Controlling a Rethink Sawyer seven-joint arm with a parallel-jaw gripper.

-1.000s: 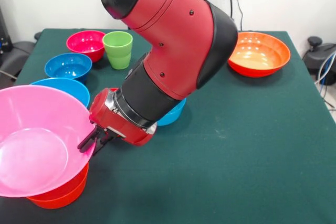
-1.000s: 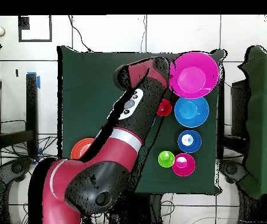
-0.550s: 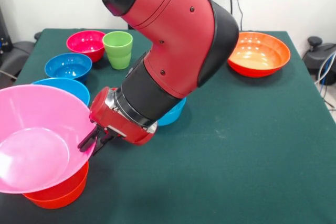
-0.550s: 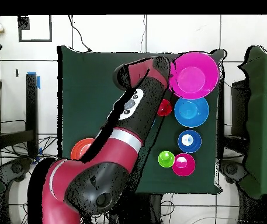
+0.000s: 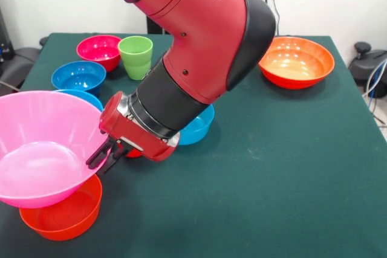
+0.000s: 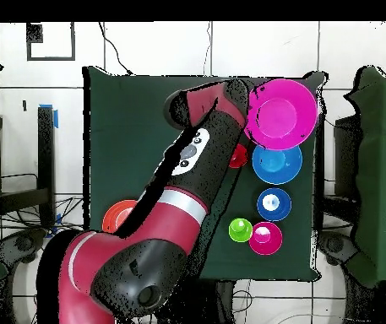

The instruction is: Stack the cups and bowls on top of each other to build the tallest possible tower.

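Gripper clamping pink bowl rim, orange bowl beneath, blue bowl behind arm

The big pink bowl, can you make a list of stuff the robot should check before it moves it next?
1. The hand has the pink bowl by its rim: ok.
2. Pink bowl lifted off the orange bowl below: cannot tell, no gap shows.
3. Pink bowl level: not ok, it tilts.
4. Light blue bowl beside it clear of the pink rim: cannot tell, it is partly hidden.
5. Green cup and magenta bowl out of the way: ok.
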